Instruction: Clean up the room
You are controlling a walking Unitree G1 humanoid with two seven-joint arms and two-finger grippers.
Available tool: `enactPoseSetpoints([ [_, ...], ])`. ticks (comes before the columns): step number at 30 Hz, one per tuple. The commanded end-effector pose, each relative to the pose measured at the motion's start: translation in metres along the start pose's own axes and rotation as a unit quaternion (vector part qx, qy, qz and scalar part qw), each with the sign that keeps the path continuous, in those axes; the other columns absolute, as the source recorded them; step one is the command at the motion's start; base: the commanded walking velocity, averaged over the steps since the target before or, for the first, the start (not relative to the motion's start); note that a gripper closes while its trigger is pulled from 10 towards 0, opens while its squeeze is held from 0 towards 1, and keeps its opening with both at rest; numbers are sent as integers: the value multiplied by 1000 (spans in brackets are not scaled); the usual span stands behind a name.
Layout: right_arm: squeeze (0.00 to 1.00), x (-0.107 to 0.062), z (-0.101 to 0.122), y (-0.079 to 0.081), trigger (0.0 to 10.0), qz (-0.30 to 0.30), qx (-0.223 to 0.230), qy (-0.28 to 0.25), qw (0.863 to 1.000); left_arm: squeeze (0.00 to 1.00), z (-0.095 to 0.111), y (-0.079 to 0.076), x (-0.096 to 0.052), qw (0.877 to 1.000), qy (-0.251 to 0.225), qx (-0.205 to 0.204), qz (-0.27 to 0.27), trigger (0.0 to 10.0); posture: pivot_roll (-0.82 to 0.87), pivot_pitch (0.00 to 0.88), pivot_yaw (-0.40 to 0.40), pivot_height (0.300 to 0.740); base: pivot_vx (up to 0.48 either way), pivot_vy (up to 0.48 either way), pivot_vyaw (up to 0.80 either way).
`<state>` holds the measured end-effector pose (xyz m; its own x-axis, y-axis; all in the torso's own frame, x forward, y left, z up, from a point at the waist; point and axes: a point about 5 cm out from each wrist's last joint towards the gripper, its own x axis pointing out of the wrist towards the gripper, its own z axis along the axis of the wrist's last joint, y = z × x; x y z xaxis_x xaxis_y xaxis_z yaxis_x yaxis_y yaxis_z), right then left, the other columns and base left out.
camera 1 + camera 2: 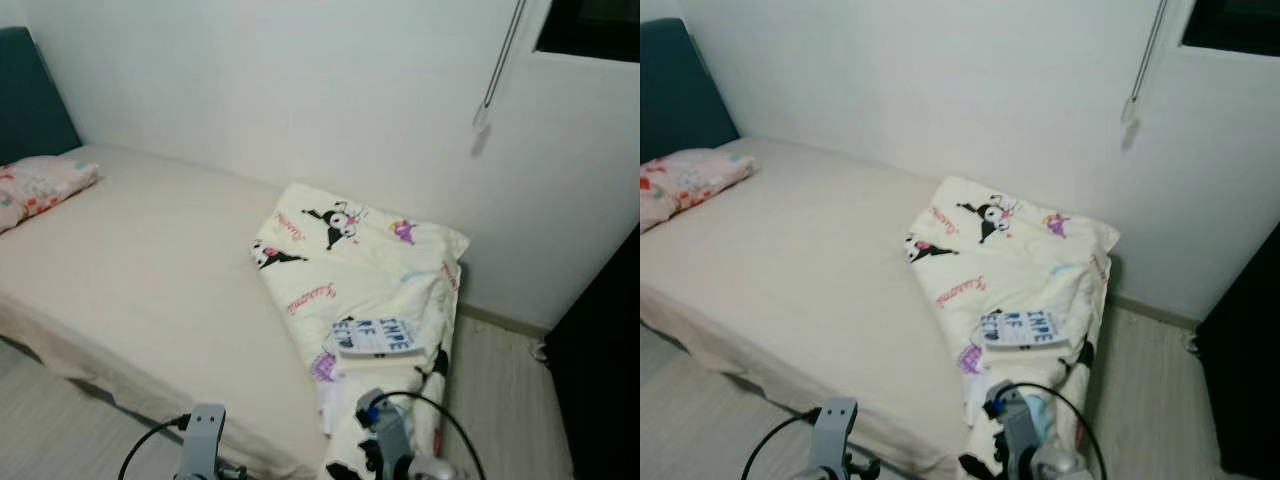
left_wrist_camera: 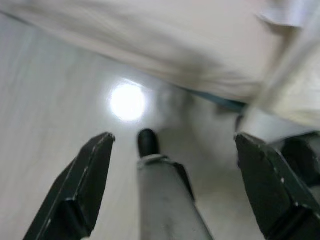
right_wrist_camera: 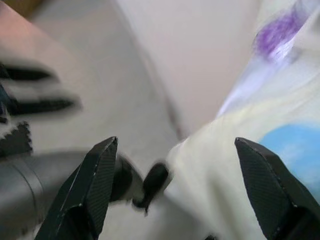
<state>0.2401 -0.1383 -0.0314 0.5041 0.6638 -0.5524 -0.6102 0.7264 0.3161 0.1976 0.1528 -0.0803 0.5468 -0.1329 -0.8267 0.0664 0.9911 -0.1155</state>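
Note:
A cream cartoon-print blanket (image 1: 355, 270) lies folded at the foot end of the bed (image 1: 140, 290), one edge hanging over the side. On it rests a small white printed item with blue letters (image 1: 378, 336). A pink floral pillow (image 1: 40, 185) sits at the head end. Both arms hang low at the bed's near side. My left gripper (image 2: 172, 150) is open over the pale floor, empty. My right gripper (image 3: 175, 155) is open beside the hanging blanket edge (image 3: 260, 145), holding nothing.
A white wall (image 1: 330, 100) runs behind the bed, with a blind cord (image 1: 495, 70) hanging by a window. A dark piece of furniture (image 1: 600, 370) stands at the right, leaving a narrow strip of light floor (image 1: 500, 400). A teal headboard (image 1: 30, 100) is far left.

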Motion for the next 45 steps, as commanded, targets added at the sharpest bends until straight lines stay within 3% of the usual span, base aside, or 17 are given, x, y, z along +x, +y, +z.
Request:
enactPoseSetpoints([
  [1, 0, 2, 8, 4, 10000, 20, 6, -22, 1000, 0, -1, 0, 0, 1000, 3, 0, 4, 10000, -127, 0, 4, 740, 0, 0, 0],
  [9, 0, 15, 12, 14, 10000, 21, -2, -19, 1000, 0, -2, 0, 0, 1000, 2, -11, 6, 10000, -119, 0, -3, 740, 0, 0, 0],
  [21, 0, 20, 35, 9, 10000, -41, 1, -63, 997, 0, -4, 0, 0, 1000, 2, -18, 4, 10000, -118, 0, -3, 740, 0, -399, 0],
  [27, 0, 24, 55, 10, 10000, -57, -6, -112, 992, 0, -1, 0, 0, 1000, -5, -29, 8, 10000, -113, 0, -7, 740, 0, -61, 0],
  [35, 0, 30, 64, 19, 10000, -45, -22, -123, 991, 0, -1, 1, 0, 999, -7, -34, 9, 10000, -108, 0, -6, 740, 0, 0, 766],
  [45, 0, 31, 66, 19, 10000, -56, -22, -129, 990, 0, 0, 2, 0, 999, -8, -30, 7, 10000, -113, 0, 3, 740, 0, 0, 763],
])
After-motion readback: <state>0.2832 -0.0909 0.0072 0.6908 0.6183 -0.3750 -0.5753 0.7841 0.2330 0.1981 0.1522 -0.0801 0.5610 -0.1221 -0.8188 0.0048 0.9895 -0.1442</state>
